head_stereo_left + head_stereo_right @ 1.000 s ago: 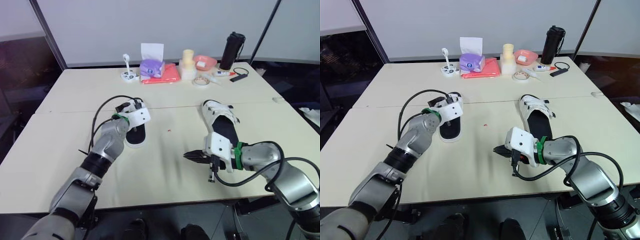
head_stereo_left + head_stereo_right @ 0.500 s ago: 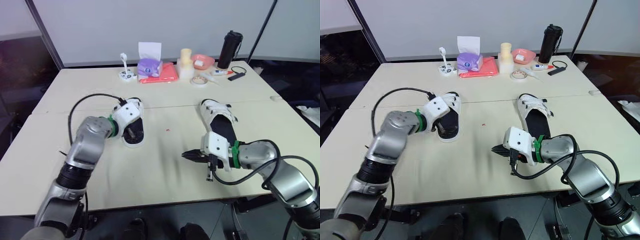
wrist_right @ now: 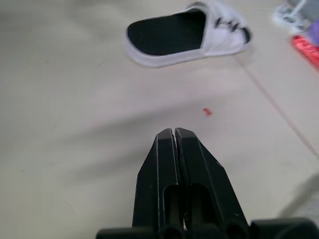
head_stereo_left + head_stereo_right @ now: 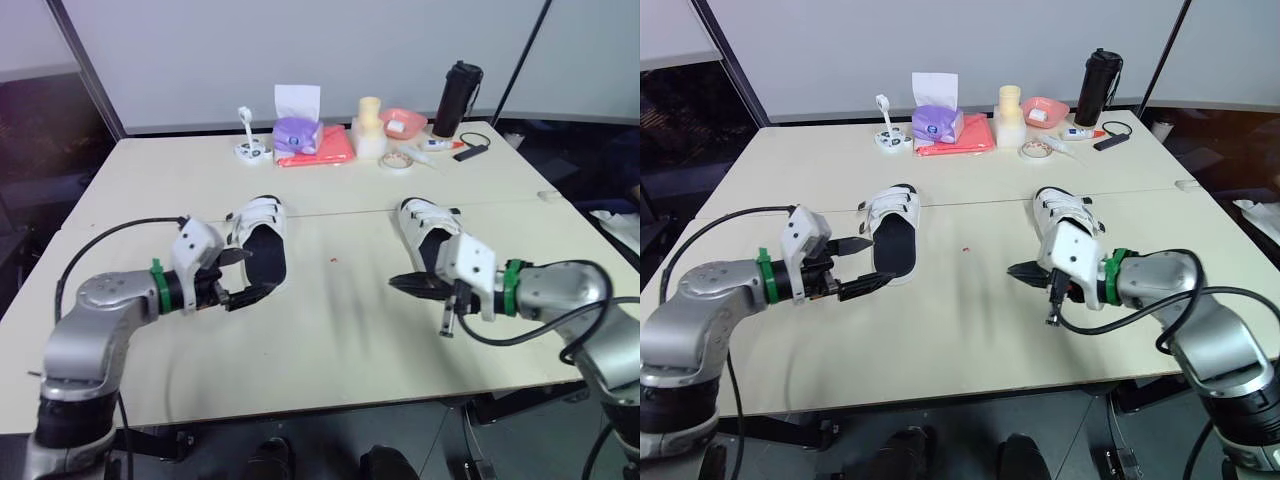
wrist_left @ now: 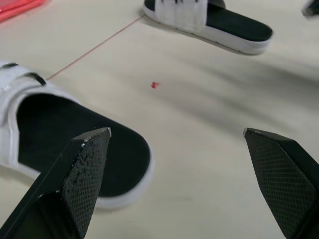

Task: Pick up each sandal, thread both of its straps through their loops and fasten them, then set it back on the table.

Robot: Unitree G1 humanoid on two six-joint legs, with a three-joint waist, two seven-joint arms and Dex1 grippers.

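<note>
Two white sandals with black footbeds lie flat on the table. The left sandal (image 4: 262,248) is left of centre, its heel end showing as (image 5: 65,137). The right sandal (image 4: 424,228) is right of centre. My left gripper (image 4: 258,273) stands open just near-left of the left sandal's heel, with nothing between its fingers (image 5: 82,174). My right gripper (image 4: 395,283) is shut and empty, hovering beside the right sandal's heel, which its white housing partly covers. In the right wrist view, the shut gripper (image 3: 173,132) points toward the left sandal (image 3: 184,35).
Along the far edge stand a purple tissue box (image 4: 295,132), a red folder (image 4: 328,148), a pale cylinder (image 4: 370,125), a pink bowl (image 4: 402,121), a tape roll (image 4: 392,160) and a black bottle (image 4: 456,98). A red speck (image 4: 333,260) lies between the sandals.
My left gripper has drawn back off the left sandal toward the near left and now stands open. My right gripper has shifted right, closer to the right sandal's heel, still shut.
</note>
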